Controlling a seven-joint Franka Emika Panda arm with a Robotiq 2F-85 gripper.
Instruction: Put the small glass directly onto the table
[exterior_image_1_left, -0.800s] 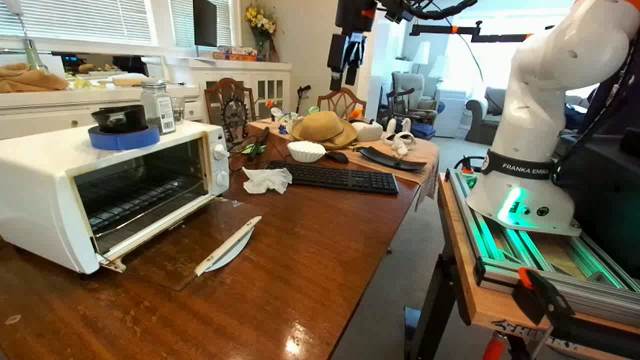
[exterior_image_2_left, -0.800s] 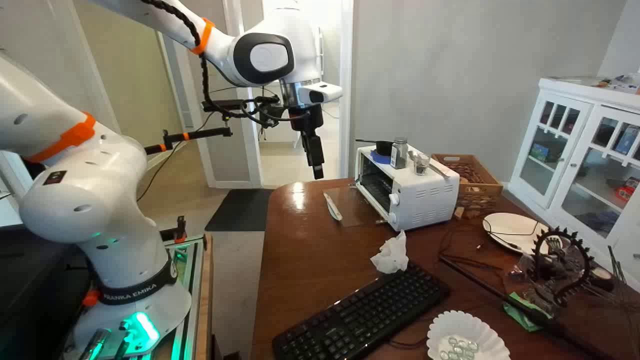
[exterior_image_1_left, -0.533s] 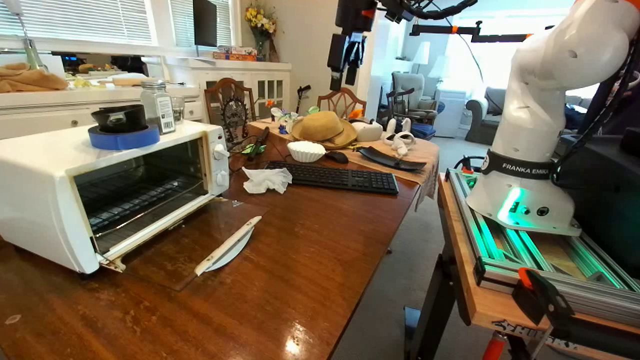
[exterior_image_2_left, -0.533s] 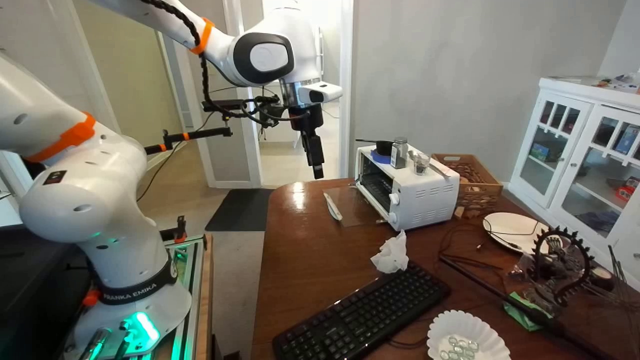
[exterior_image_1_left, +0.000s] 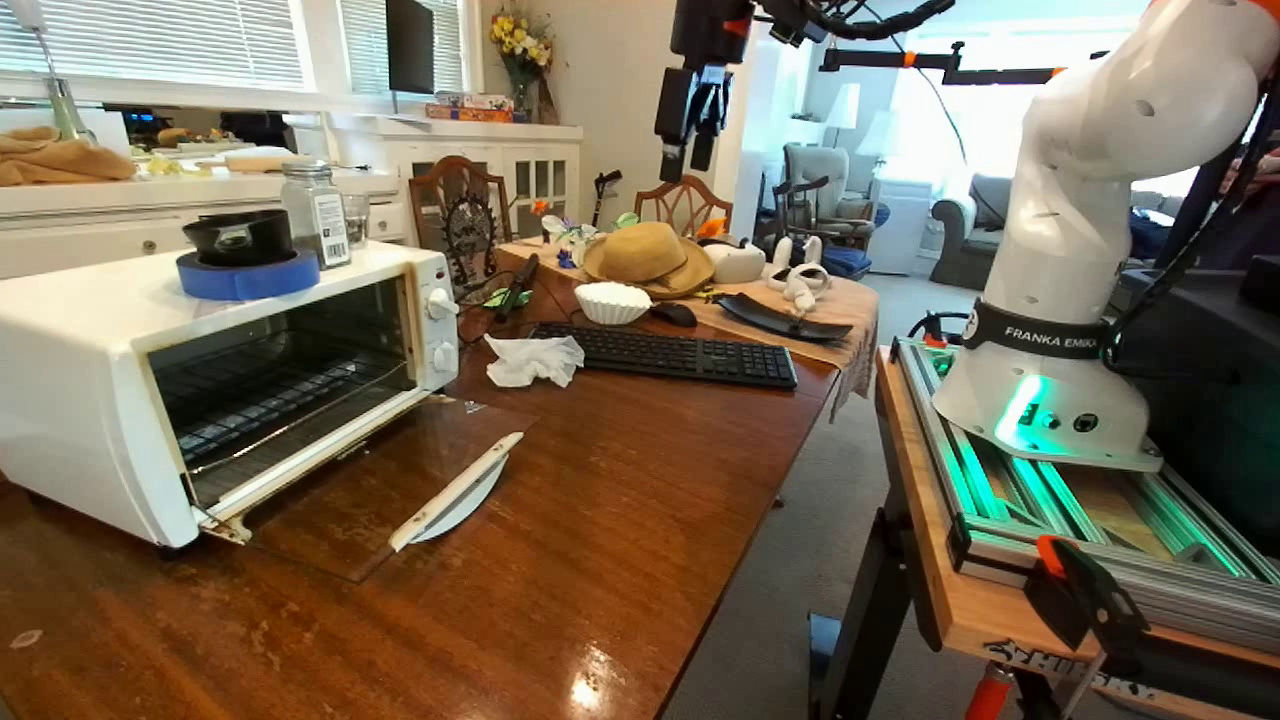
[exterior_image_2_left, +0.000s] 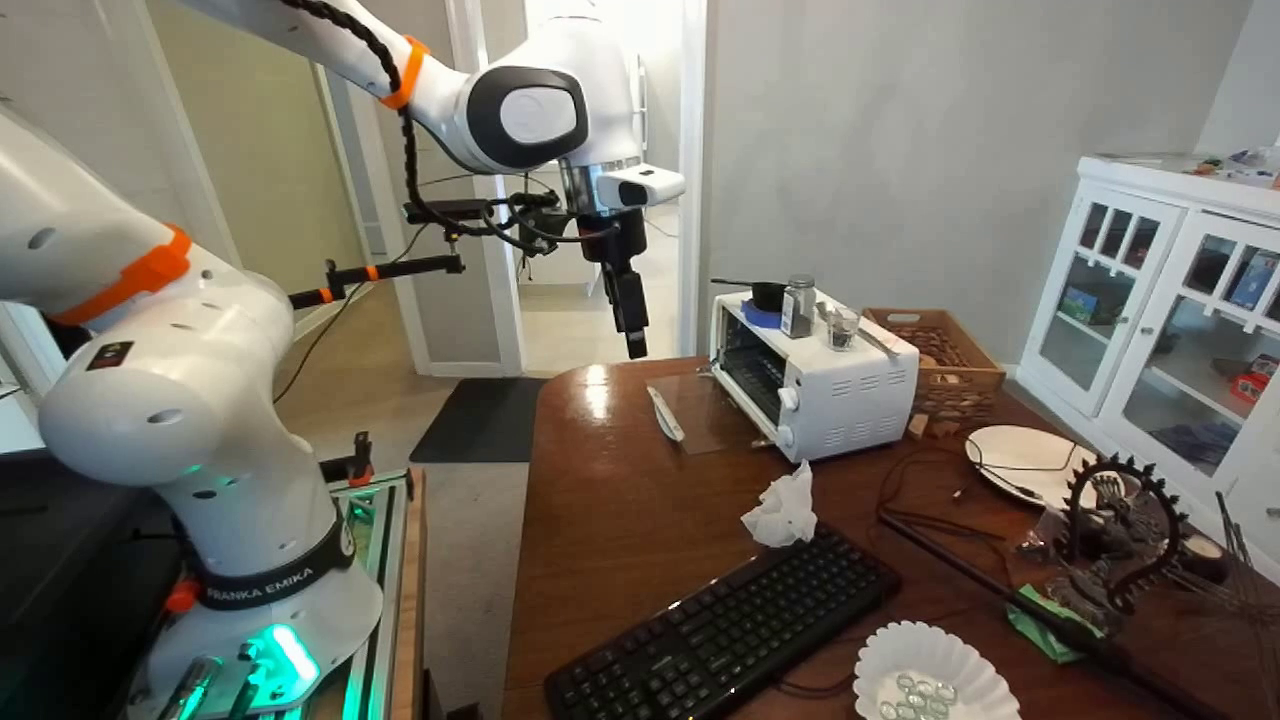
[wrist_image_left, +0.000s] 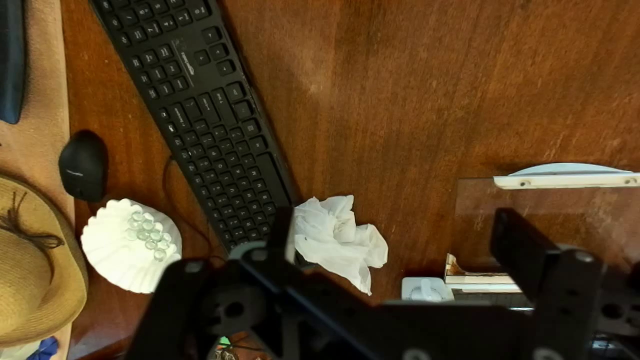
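Hanging over the table (exterior_image_2_left: 600, 500), arm (exterior_image_2_left: 200, 360) bent, pincer (wrist_image_left: 393, 217) downward, spread wide

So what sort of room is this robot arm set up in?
Probably a home dining room: there's a polished wooden table, wooden chairs with arched backs, and a white cabinet with glass doors.

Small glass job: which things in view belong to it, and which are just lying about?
Job:
small glass, on top of the white toaster oven
table, where it should go
end effector, open and holding nothing

Lying about:
keyboard
crumpled white tissue
white fluted bowl
mouse
straw hat
lidded jar
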